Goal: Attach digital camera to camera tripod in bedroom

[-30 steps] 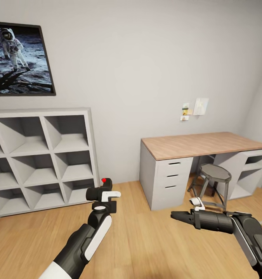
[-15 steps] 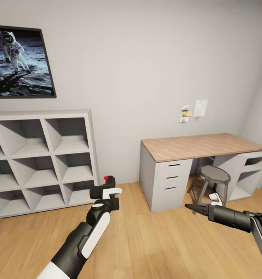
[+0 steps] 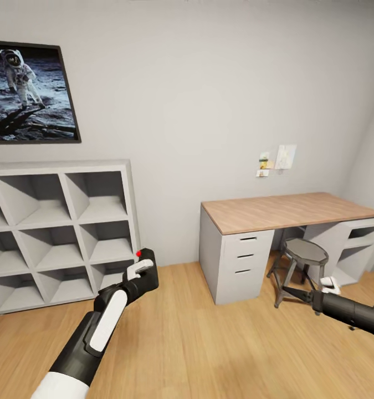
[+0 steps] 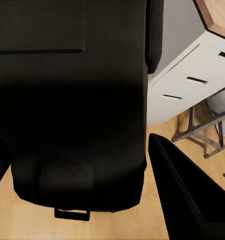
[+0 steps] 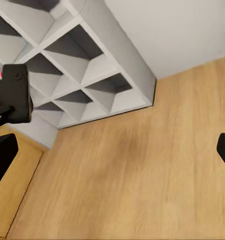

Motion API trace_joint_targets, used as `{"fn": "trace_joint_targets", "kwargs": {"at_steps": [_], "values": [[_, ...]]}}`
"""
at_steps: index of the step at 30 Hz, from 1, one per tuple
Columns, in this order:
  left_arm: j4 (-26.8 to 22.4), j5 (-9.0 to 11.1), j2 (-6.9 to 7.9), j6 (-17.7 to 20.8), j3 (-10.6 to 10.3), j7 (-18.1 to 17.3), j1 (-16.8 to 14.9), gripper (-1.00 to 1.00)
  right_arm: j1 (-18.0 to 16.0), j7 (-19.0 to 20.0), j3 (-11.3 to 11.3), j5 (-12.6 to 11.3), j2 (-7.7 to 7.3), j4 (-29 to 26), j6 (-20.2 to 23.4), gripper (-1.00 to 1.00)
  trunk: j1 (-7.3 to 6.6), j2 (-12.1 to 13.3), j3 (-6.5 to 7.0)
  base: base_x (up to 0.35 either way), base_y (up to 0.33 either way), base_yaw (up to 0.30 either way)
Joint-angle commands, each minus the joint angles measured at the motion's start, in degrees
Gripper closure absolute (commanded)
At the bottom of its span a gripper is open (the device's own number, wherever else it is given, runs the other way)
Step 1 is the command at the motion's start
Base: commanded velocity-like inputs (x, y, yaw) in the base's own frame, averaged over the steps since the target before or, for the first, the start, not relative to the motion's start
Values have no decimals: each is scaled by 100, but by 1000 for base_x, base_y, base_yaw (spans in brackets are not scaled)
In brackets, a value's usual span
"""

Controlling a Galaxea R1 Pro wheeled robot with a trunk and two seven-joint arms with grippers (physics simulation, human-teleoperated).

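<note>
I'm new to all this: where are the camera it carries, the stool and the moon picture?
digital camera (image 3: 146, 256), head view, on its black body beside the red dot.
stool (image 3: 304, 250), head view, on its grey seat.
moon picture (image 3: 29, 94), head view, on its middle.

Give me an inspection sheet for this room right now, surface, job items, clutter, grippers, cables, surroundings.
Surface: wood floor; wood-topped desk.
Job's things: digital camera with red dot, in the left gripper; it shows close up in the left wrist view. Tripod: nothing seen.
Clutter: grey stool under the desk.
Grippers: left shut on the camera; right gripper low by the stool, fingers apart in its wrist view.
Cables: nothing seen.
Surroundings: cube shelf, astronaut picture, notes on wall.
</note>
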Motion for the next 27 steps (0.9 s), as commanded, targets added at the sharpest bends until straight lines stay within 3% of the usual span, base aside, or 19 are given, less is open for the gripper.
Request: {"fn": "trace_joint_targets", "kwargs": {"at_steps": [1, 4, 6, 8, 9, 11, 12, 15, 18, 19, 23, 24, 25, 26, 27], "values": [[-3, 62, 20, 10, -4, 41, -4, 100, -4, -79, -9, -23, -1, 8, 41, -100, -22, 37, 11, 0, 0, 0], [36, 67, 112, -25, -14, 34, -4, 100, -4, -542, -94, 4, -4, 116, 36, -100, -88, 157, 65, 0, 0, 0], [220, 76, 305, -16, -23, 14, -4, 100, -4, -1363, -272, 170, -10, 594, -72, -100, -132, 238, 101, 0, 0, 0], [286, 68, 359, -1, -37, 17, -4, 100, -4, -1720, -321, 341, -11, 955, -246, -100, -176, 318, 137, 0, 0, 0], [347, 55, 387, 8, -51, 28, -4, 100, -4, -2035, -354, 533, -14, 1369, -528, -100, -198, 358, 155, 0, 0, 0], [420, 49, 405, 18, -62, 42, -4, 100, -4, -2294, -373, 717, -14, 1784, -893, -100, -242, 438, 191, 0, 0, 0], [562, 49, 420, 33, -70, 55, -4, 100, -4, -2488, -378, 875, -12, 2177, -1278, -100, -264, 478, 209, 0, 0, 0], [998, 49, 443, 68, -72, 63, -2, 100, -4, -2681, -373, 1104, -6, 2745, -1794, -100, -330, 599, 263, 0, 0, 0], [1890, 46, 487, 44, -68, 59, -3, 100, -4, -2879, -374, 1450, 0, 3538, -2287, -100, -396, 719, 317, 0, 0, 0], [2389, 44, 511, 27, -62, 46, -4, 100, -4, -2972, -380, 1622, 3, 3924, -2467, -100, -418, 759, 335, 0, 0, 0], [3562, 28, 536, -184, -54, 22, -4, 100, -4, -3225, -388, 1877, -3, 4757, -2934, -100, -506, 919, 406, 0, 0, 0], [3982, 20, 540, -409, -55, 17, -4, 100, -4, -3370, -382, 1924, -5, 5032, -3136, -100, -528, 959, 424, 0, 0, 0], [5113, 18, 525, -1146, -67, 15, -4, 100, -4, -3865, -365, 1983, -2, 5733, -3610, -100, -549, 1000, 442, 0, 0, 0], [5756, -24, 524, -1512, -69, 13, -4, 100, -4, -4081, -355, 2017, 3, 6122, -3879, -100, -571, 1040, 460, 0, 0, 0], [6052, -55, 529, -1704, -70, 10, -4, 100, -4, -4180, -351, 2048, 8, 6332, -4033, -100, -593, 1080, 478, 0, 0, 0]]}}
